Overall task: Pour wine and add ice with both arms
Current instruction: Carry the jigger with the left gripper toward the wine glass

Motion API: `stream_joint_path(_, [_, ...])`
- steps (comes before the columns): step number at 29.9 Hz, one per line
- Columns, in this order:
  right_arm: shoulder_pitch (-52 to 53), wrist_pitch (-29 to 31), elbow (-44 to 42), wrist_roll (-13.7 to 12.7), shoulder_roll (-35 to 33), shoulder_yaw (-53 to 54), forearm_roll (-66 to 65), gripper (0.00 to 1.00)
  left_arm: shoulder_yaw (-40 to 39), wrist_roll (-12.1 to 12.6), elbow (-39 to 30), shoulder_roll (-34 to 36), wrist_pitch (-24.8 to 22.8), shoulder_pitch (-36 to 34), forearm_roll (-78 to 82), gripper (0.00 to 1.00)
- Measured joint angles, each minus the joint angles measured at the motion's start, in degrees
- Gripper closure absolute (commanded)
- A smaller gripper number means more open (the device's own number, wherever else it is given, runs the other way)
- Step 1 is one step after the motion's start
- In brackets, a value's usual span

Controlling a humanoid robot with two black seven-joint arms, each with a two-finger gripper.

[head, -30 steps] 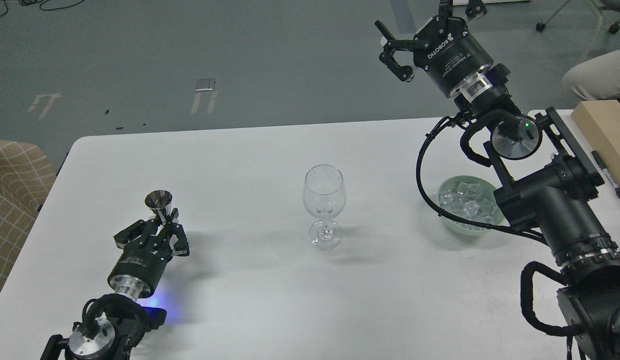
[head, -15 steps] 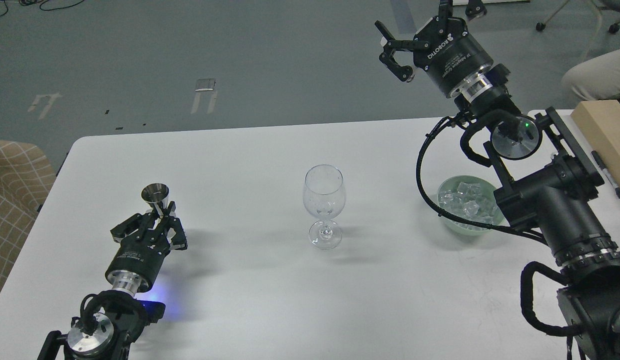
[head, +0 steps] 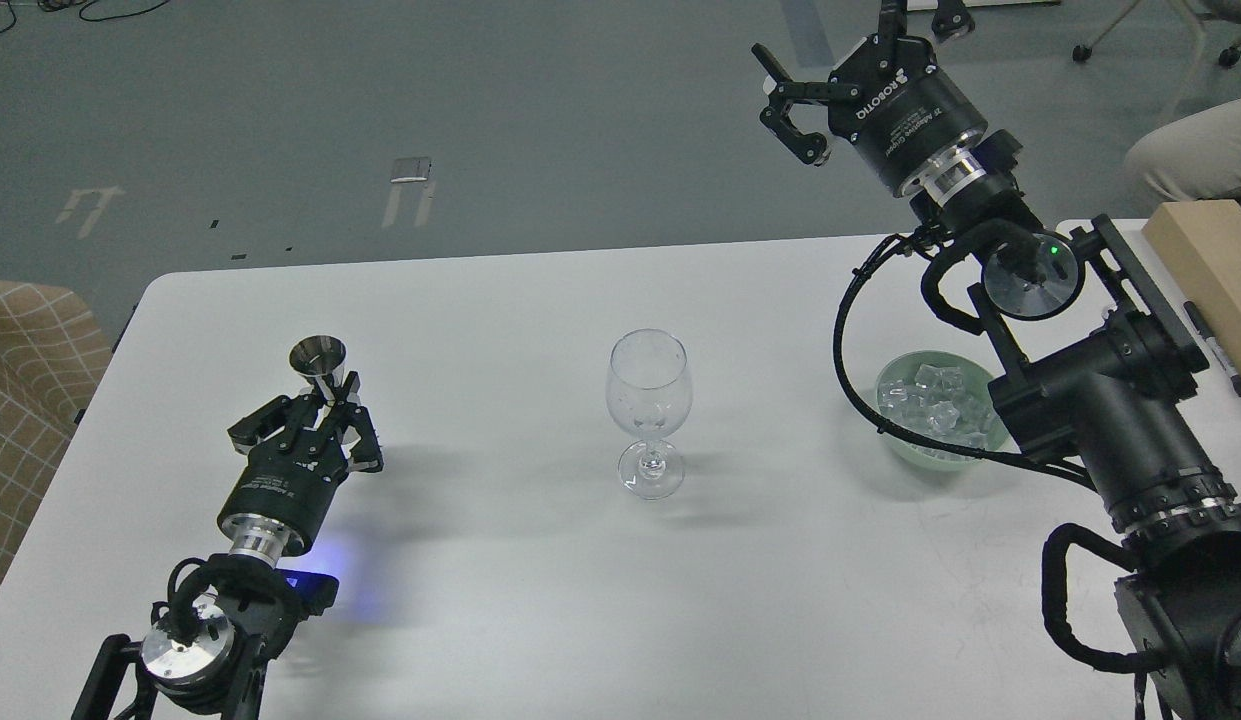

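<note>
An empty clear wine glass [head: 649, 400] stands upright at the middle of the white table [head: 500, 300]. My left gripper [head: 327, 402] is at the table's left side, shut on a small steel jigger [head: 318, 362] held upright, well left of the glass. My right gripper [head: 830, 45] is open and empty, raised high beyond the table's far edge at the right. Clear ice cubes [head: 935, 402] lie in a pale green bowl [head: 892, 440] at the right, partly hidden behind my right arm.
A pale wooden block [head: 1205, 265] and a black marker pen [head: 1215, 348] lie at the table's right edge. A checked beige cushion [head: 25, 370] sits off the table's left side. A seated person's knee [head: 1190, 150] shows at the far right.
My left gripper has lifted the jigger and carried it farther from me, ending slightly to the right. My right arm has hardly moved.
</note>
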Motion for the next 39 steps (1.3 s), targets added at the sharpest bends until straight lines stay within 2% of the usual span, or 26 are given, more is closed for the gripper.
stream_joint_path(25, [-1.7,0.0,0.2,0.0,0.0,-0.1,0.0,0.0,1.4,0.1,-0.2,0.0,0.2,-4.0,0.4,0.91])
stream_joint_path(39, [-1.8,0.0,0.3,0.0,0.0,0.0,0.0,0.0,6.9,0.3,-0.3,6.3,-1.0,-7.9,0.6,0.91])
